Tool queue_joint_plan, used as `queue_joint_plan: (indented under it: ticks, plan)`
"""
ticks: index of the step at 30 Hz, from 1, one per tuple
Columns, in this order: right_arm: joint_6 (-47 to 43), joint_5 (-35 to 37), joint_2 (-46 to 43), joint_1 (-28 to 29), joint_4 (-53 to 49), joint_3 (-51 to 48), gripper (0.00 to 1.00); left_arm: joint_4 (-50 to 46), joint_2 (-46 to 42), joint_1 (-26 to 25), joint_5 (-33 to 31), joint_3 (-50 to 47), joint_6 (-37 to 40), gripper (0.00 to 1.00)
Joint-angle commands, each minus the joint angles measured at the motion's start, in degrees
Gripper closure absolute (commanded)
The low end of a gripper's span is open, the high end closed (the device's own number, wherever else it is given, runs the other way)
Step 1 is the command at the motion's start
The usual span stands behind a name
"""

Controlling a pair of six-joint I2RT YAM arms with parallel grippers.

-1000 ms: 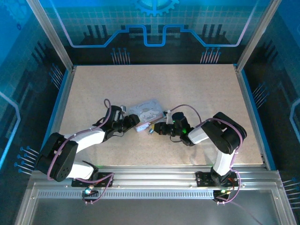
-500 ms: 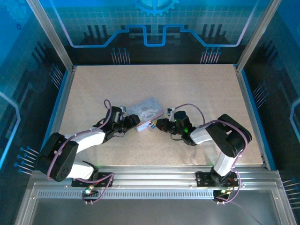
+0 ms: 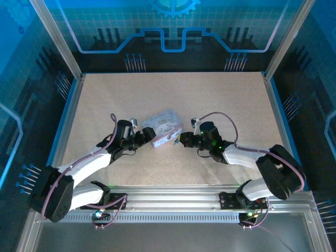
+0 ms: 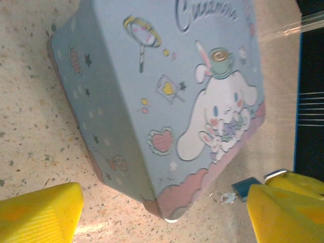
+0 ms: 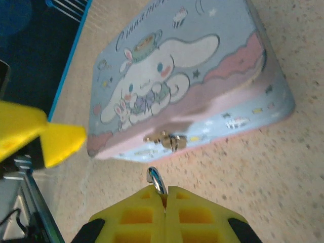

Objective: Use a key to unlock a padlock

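**Desk:** What do you get from overhead?

**Operator:** I see the pale blue tin (image 3: 164,126) lying near the middle of the worktop (image 3: 220,100). The left gripper (image 3: 149,136) sits at the tin's near left corner. The right gripper (image 3: 181,139) sits at the tin's near right side. Both are close against the tin. From up there I cannot tell how either one's jaws stand.

**Desk:** And the left wrist camera?

**Operator:** My left gripper is wide open. Its two yellow fingers (image 4: 40,215) are spread far apart, and the tin's lowest corner lies between them in the frame. The tin's lid with the white cartoon rabbit faces the camera. Just off the tin's pink front side there is a tiny dark body with a small silver loop, which I take for the padlock (image 4: 242,186). It sits right beside the right-hand finger, with the loop turned toward the tin.

**Desk:** Right wrist?

**Operator:** My right gripper is closed, with its fingers pressed together. The rounded silver loop of the padlock pokes out from between the tips, so the gripper is gripping the padlock. The loop sits just short of the tin's pink front side, close to the small brass clasp (image 5: 169,140) and apart from it. One yellow finger of the left gripper shows past the tin's left end.
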Motion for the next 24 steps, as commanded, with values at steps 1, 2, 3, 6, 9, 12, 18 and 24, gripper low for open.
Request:
queue_joint_plan:
  ticks: [1,2,3,6,9,12,18,24]
  plan:
    - [-7.60,-1.26,-5.01,-0.66,-15.62,1.66,1.00,-4.69,-4.64,1.64,-2.18,1.15,2.12,0.10]
    - [-8.87,-1.45,-6.48,-0.61,-18.55,1.75,1.00,-5.72,-6.09,2.23,-2.77,1.15,2.55,0.08]
    - [-9.94,-1.46,-7.68,-0.70,-21.19,1.85,1.00,-6.67,-7.39,2.82,-3.30,1.03,2.88,0.07]
    - [-12.68,-1.49,-11.17,-0.57,-28.62,2.04,0.99,-9.44,-10.67,4.71,-3.65,1.09,4.11,0.03]
    - [-14.34,-1.04,-13.81,-0.57,-34.18,1.79,0.99,-10.85,-12.23,5.79,-3.34,1.20,4.40,0.01]
    - [-15.05,-0.27,-15.55,-0.66,-37.18,1.04,0.99,-10.96,-12.48,6.10,-2.88,0.87,4.10,0.01]
    - [-16.07,-0.01,-15.09,-0.68,-38.48,-0.07,0.98,-10.66,-11.86,6.27,-2.44,0.41,3.55,0.01]
    - [-17.26,-2.04,-10.27,-0.76,-35.84,-0.29,0.98,-10.77,-11.79,6.46,-2.43,0.14,3.60,0.01]
